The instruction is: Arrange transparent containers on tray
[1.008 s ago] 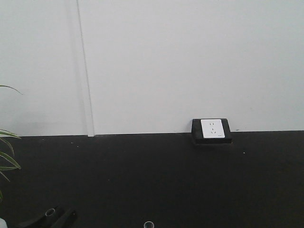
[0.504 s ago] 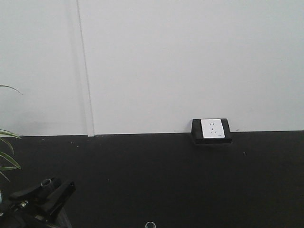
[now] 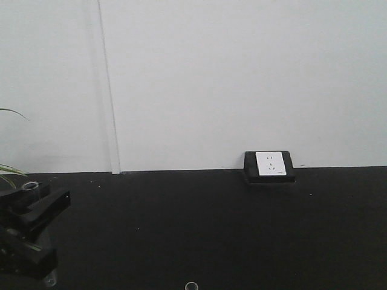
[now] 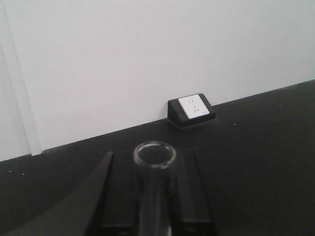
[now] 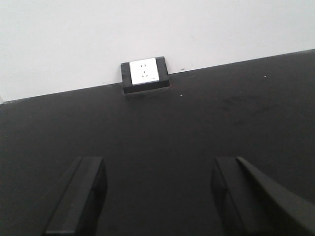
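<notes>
I count two clear glass tubes, two pincers and one socket box. My left pincer (image 4: 153, 196) is closed on the first tube (image 4: 154, 156). The tube stands upright between the two black fingers (image 4: 106, 191), which press its sides, and its round open rim rises just past their tips. In the front view this pincer and its tube sit far to the left of the socket box (image 3: 269, 164) and somewhat below it, over the black bench (image 3: 211, 229). The second tube (image 3: 191, 286) shows only as a small round rim at the bottom edge, left of and well below the socket box, well apart from the left pincer. My right pincer (image 5: 157, 196) gapes wide and grips nothing; the bench shows in the gap, and the socket box lies ahead against the white wall (image 5: 221, 24). A few green leaves (image 3: 11, 171) show far left of the socket box.
</notes>
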Available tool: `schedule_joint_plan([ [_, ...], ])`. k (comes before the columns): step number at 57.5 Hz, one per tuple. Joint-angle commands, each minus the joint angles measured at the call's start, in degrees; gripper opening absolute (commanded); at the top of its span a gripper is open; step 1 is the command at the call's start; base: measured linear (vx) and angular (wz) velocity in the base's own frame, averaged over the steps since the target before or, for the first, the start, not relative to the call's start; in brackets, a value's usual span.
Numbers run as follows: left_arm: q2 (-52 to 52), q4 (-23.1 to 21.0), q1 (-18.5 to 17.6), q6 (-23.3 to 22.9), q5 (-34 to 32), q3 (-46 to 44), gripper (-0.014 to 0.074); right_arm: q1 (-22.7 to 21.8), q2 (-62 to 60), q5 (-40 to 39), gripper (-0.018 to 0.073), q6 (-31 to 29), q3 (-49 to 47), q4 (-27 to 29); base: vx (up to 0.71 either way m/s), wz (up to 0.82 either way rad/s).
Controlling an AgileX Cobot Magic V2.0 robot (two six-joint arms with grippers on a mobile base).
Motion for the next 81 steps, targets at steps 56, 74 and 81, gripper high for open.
schedule_joint_plan([
  [56, -26.5, 9.5, -0.2, -4.8, 14.8, 7.7, 0.0167, 28.8, 26.0, -12.3, 0.0474, -95.0, 4.2, 86.3, 0.00, 0.00],
  [74, -26.5, 9.5, -0.2, -4.8, 13.5, 7.7, 0.0167, 38.2, 39.1, -8.0, 0.0474, -123.0, 4.2, 103.3, 0.00, 0.00],
  [81, -26.5, 9.4, -0.2, -4.8, 13.5, 7.7, 0.0167, 38.0, 40.1, -8.6, 0.0474, -123.2, 3.3, 103.3, 0.00, 0.00],
])
